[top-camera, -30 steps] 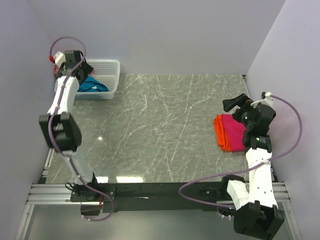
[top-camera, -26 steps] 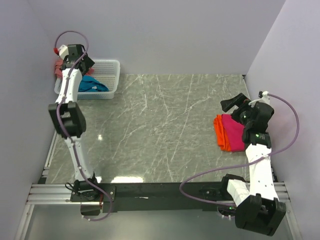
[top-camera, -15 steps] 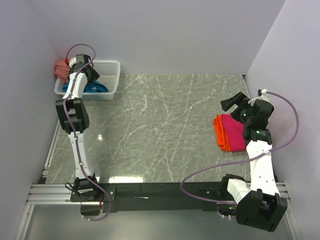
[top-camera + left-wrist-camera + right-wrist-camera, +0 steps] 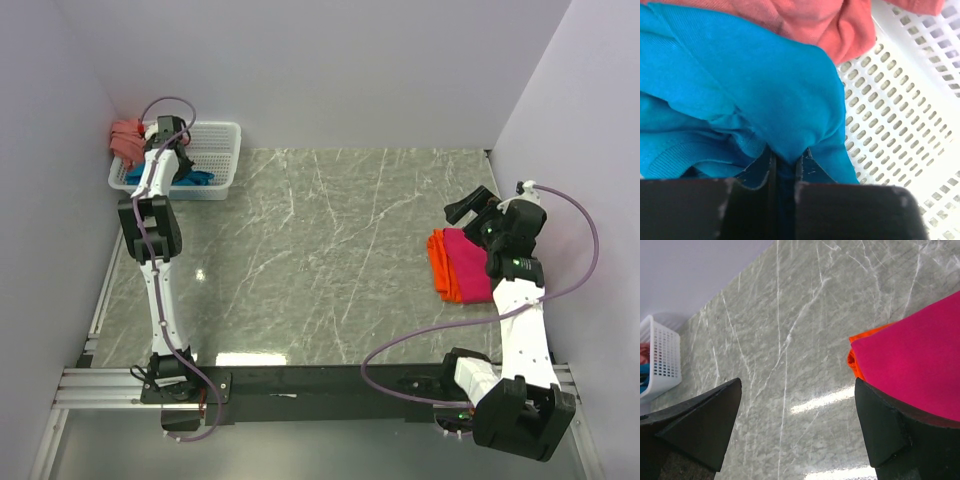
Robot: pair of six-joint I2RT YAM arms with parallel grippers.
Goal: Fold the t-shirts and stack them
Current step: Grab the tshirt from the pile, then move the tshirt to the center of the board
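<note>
The teal-blue t-shirt (image 4: 740, 85) lies crumpled in the white mesh basket (image 4: 225, 150) at the far left corner. My left gripper (image 4: 786, 162) reaches down into the basket (image 4: 900, 100) and is shut on a fold of that shirt. The salmon-pink t-shirt (image 4: 830, 20) lies against it and hangs over the basket's left rim (image 4: 125, 138). At the right, the magenta-pink t-shirt (image 4: 468, 258) lies folded on the orange t-shirt (image 4: 438, 262). My right gripper (image 4: 470, 208) hovers just behind that stack, open and holding nothing (image 4: 797, 385).
The grey marble table (image 4: 320, 260) spreads between the basket and the folded stack. Lavender walls close in the left, back and right sides. The basket (image 4: 660, 365) shows far off in the right wrist view.
My left arm has come down from just above the basket into it, and its jaws have shut on the teal-blue shirt. The right arm has barely shifted.
</note>
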